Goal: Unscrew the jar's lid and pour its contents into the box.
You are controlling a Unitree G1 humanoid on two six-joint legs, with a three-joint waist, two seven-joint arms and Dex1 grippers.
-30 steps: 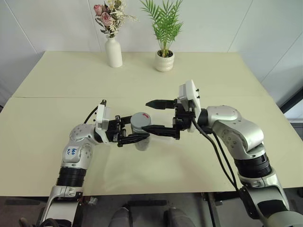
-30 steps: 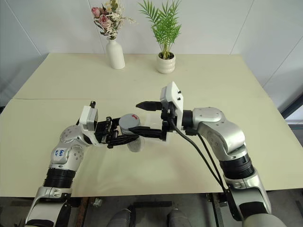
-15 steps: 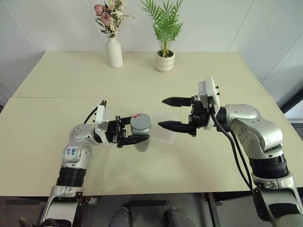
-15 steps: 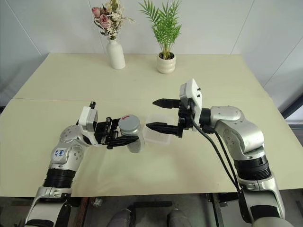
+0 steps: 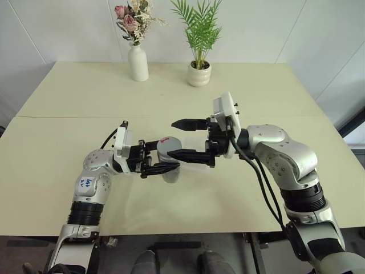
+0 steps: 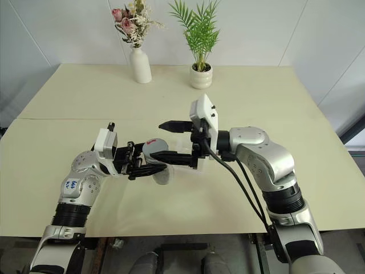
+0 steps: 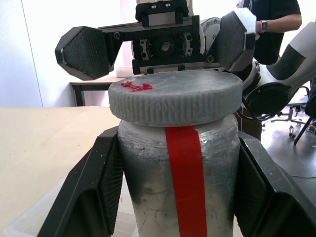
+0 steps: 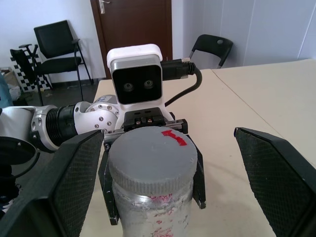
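Head pair downward — wrist cameras face-to-face

- An office or a robot lab room — plain white walls, a wide pale table [image 5: 68,97] pushed against them.
- A white flower vase [image 5: 137,63] and a small potted palm [image 5: 198,73] sit at the table's far edge.
- Black office chairs [image 8: 55,47] stand by a dark brown door [image 8: 136,24].
- A person [image 7: 269,22] stands by another desk [image 7: 94,86] and a swivel chair [image 7: 286,116].

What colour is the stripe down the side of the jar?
Red, a vertical stripe on the clear jar, clearest in the left wrist view.
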